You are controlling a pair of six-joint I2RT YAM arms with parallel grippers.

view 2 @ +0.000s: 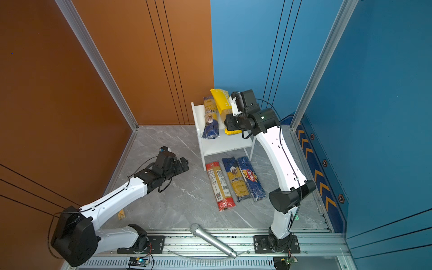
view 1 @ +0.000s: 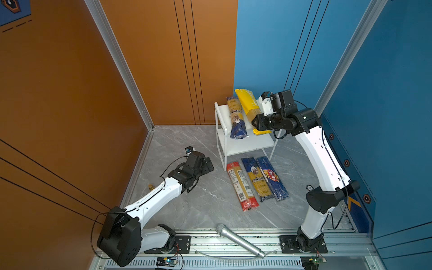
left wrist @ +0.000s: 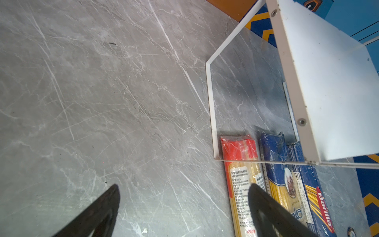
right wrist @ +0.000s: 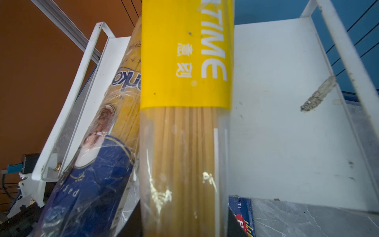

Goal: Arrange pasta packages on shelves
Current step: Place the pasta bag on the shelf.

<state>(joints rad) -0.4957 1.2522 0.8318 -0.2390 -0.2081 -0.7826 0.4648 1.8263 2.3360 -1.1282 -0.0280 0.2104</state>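
The white shelves [view 1: 243, 146] [view 2: 222, 145] stand at the back of the grey floor. On the top board [right wrist: 276, 102] lies one blue-and-yellow ankara pasta package [view 1: 236, 119] [right wrist: 98, 164]. Beside it is the yellow package [view 1: 247, 105] [right wrist: 184, 61], lengthwise over the board, its near end overhanging the front. My right gripper [view 1: 257, 125] [right wrist: 184, 221] is shut on that near end. Three packages lie side by side on the floor before the rack: red [view 1: 240, 184] [left wrist: 240, 151], ankara [view 1: 256, 177] [left wrist: 274, 151], Barilla [view 1: 272, 177] [left wrist: 320, 205]. My left gripper [view 1: 209, 164] [left wrist: 183, 185] hangs open and empty, left of them.
A silver microphone [view 1: 239, 240] lies across the front rail between the two arm bases. Orange walls close the left and the left part of the back, blue walls the rest of the back and the right. A small brass piece [view 1: 151, 187] sits at the left floor edge.
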